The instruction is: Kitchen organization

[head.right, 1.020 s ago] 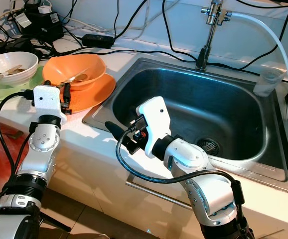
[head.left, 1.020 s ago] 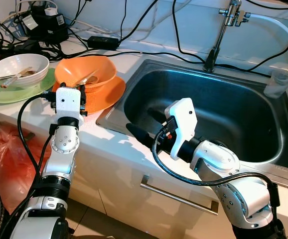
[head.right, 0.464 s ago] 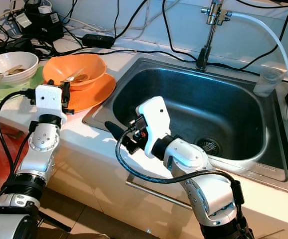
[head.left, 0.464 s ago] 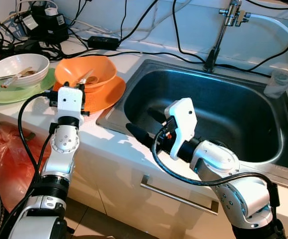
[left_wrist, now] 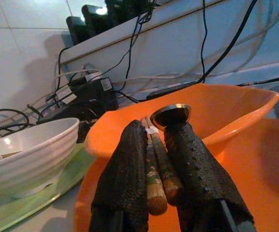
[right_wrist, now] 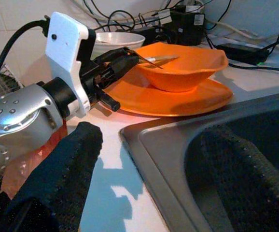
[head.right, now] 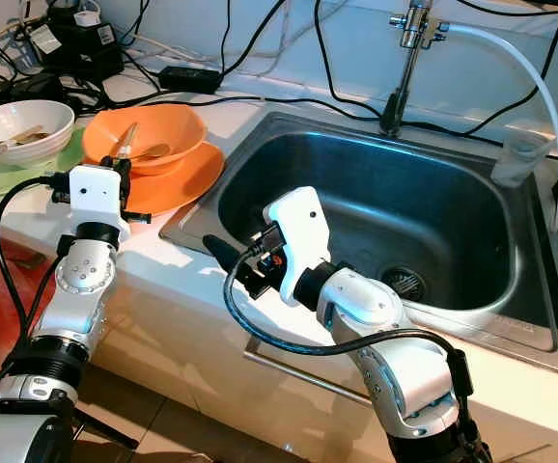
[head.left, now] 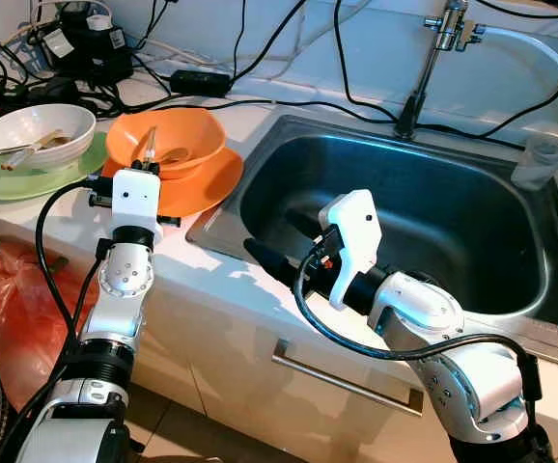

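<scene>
We're gripping chopsticks w/ left gripper over orange bowl at counter's left end. Right gripper waiting wide open at sink front rim. Dishes not yet moved; most work's left.

bowl on plate | sink right | second bowl left
</scene>
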Controlling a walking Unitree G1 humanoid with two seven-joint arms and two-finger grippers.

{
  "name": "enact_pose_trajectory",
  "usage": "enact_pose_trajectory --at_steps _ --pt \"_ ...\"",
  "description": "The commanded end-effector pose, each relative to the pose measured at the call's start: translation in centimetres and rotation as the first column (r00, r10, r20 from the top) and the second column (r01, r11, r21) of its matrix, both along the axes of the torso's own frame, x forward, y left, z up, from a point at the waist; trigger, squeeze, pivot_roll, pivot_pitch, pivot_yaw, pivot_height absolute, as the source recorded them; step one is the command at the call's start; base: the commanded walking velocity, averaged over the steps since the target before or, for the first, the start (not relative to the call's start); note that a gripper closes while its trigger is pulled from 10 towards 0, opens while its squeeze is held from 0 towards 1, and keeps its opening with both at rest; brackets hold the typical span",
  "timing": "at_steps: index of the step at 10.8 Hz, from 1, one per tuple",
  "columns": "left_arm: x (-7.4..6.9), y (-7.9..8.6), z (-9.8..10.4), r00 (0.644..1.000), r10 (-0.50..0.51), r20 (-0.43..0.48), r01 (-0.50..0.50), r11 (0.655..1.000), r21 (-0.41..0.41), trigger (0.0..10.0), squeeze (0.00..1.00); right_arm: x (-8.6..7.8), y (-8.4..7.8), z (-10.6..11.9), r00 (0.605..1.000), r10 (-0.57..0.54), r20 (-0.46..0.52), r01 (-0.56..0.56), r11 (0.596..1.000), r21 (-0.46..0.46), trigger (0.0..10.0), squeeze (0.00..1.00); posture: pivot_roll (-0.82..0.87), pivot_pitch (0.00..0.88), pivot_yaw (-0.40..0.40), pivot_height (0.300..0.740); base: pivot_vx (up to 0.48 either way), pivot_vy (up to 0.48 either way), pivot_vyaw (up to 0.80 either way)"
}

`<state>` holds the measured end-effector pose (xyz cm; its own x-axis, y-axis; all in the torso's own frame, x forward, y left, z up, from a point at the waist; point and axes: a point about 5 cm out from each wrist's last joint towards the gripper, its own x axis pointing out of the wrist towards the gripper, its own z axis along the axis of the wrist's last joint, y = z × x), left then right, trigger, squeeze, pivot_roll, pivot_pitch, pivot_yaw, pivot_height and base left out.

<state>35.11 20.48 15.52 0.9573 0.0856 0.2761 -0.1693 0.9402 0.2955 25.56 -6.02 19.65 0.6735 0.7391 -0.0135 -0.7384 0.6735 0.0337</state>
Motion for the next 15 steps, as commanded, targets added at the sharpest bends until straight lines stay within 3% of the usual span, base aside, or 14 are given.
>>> enact_pose_trajectory --at_steps 1,3,6,10,12,15 --pt "0.3 -0.1 0.6 1.0 -0.014 0.018 0.014 1.0 0.002 0.0 0.0 -0.2 0.1 0.3 1.0 0.0 0.013 0.0 1.0 0.003 10.0 0.0 -0.06 0.0 0.006 0.74 0.0 0.0 0.0" --pt "0.3 -0.1 0.6 1.0 -0.012 0.02 0.012 1.0 0.006 0.0 0.0 -0.2 0.0 0.3 1.0 -0.001 0.013 0.001 1.0 0.002 10.0 0.0 -0.06 0.0 0.006 0.74 0.0 0.0 0.0" --pt "0.2 -0.4 3.5 0.987 -0.004 0.159 -0.012 0.995 0.102 0.0 0.0 -0.1 0.0 0.3 1.0 -0.005 0.015 0.005 1.0 0.003 10.0 0.0 -0.06 0.0 0.006 0.74 0.0 0.0 0.0" --pt "0.3 -0.7 5.2 0.977 -0.006 0.211 -0.016 0.995 0.102 0.0 0.0 0.1 -0.1 0.4 1.0 -0.008 0.02 0.008 1.0 0.002 10.0 0.0 -0.06 0.0 0.007 0.74 0.0 0.0 0.0" --pt "0.3 -2.5 7.2 0.959 -0.07 0.275 0.042 0.994 0.105 0.0 0.0 0.1 -0.1 0.4 1.0 -0.008 0.021 0.008 1.0 0.001 10.0 0.0 -0.06 0.0 0.006 0.74 0.0 0.0 0.0" --pt "0.6 -2.8 7.3 0.961 -0.076 0.264 0.058 0.995 0.078 0.0 0.0 0.1 -0.1 0.4 1.0 -0.013 0.021 0.013 1.0 0.002 10.0 0.0 -0.06 0.0 0.012 0.74 0.0 0.0 0.0"
